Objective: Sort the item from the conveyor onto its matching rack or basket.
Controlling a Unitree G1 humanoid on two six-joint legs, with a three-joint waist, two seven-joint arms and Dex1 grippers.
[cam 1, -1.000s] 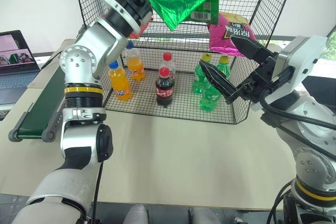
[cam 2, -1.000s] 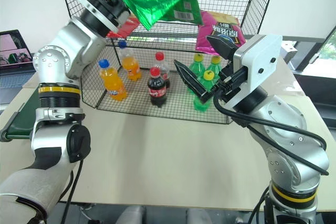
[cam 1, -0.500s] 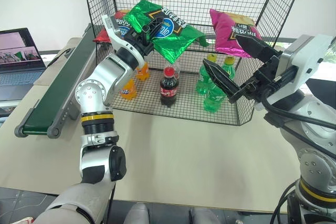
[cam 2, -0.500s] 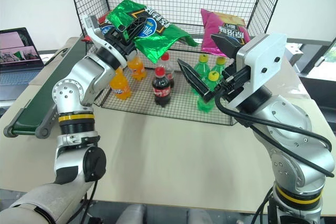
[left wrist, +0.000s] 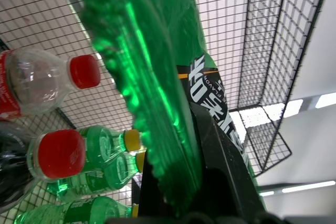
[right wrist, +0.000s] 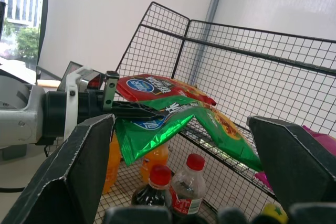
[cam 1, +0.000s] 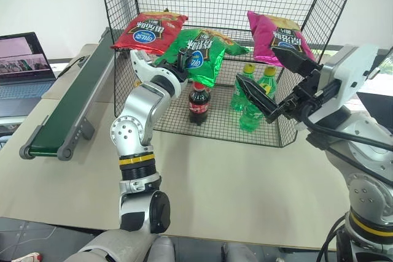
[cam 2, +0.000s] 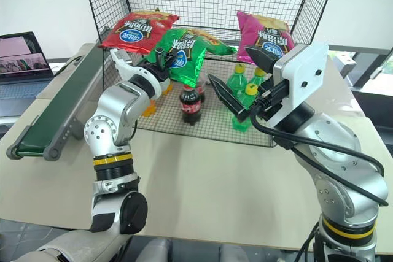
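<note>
On the middle tier of the black wire rack (cam 1: 319, 10), seen from the head, the green chip bag (cam 1: 199, 50) lies between a red chip bag (cam 1: 147, 29) and a pink chip bag (cam 1: 276, 35). The left gripper (cam 1: 182, 61) is clamped on the green bag's near edge. Below stand orange, cola and green bottles; the cola bottle (cam 1: 198, 101) is just beside the left arm. The right gripper (cam 1: 276, 81) hangs in front of the rack with its fingers spread wide and nothing between them. The dark green conveyor (cam 1: 67, 108) runs along the rack's left side, with a laptop (cam 1: 21, 65) beyond it.

From the left wrist, black fingers (left wrist: 220, 161) pinch the crinkled green foil, red-capped and yellow-capped bottles behind it.

From the right wrist, two wide-apart fingers (right wrist: 73, 171) frame the rack, where the green bag rests partly in front of the red one, still gripped by the left gripper
</note>
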